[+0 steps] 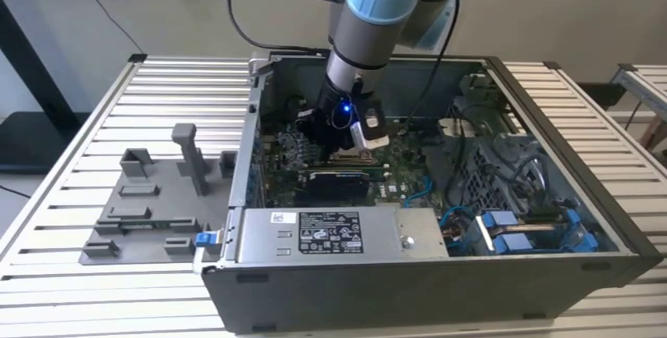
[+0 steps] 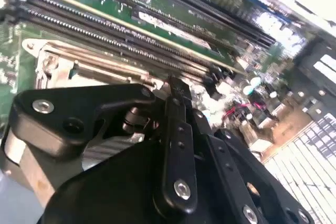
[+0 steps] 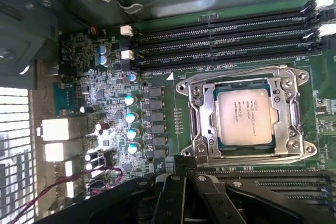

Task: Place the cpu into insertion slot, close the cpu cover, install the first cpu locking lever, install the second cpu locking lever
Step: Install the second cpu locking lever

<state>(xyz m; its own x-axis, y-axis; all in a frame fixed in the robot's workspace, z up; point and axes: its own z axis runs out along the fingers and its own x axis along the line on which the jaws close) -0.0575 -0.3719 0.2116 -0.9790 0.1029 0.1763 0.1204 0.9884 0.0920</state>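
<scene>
In the first wrist view the cpu (image 3: 245, 116), a silver-tan square, lies flat in the insertion slot (image 3: 301, 149) on the green board. The cpu cover (image 3: 206, 125), a silver frame with a square window, lies down around the chip. A thin wire lever (image 3: 236, 71) runs along one side of the socket. My gripper (image 3: 184, 163) is shut with nothing seen between its fingers, its tip just off one corner of the socket frame. In the second wrist view the gripper (image 2: 176, 86) hangs close over the board beside the socket's metal frame (image 2: 58, 69). In the exterior view the gripper (image 1: 360, 144) reaches down inside the open computer case.
Long black memory slots (image 3: 226, 40) run beside the socket, with capacitors (image 3: 130, 116) and small connectors nearby. The case walls (image 1: 417, 291) ring the board; a labelled power supply (image 1: 333, 233) and blue cables (image 1: 501, 233) sit in front. A grey fixture (image 1: 146, 197) stands at the exterior view's left.
</scene>
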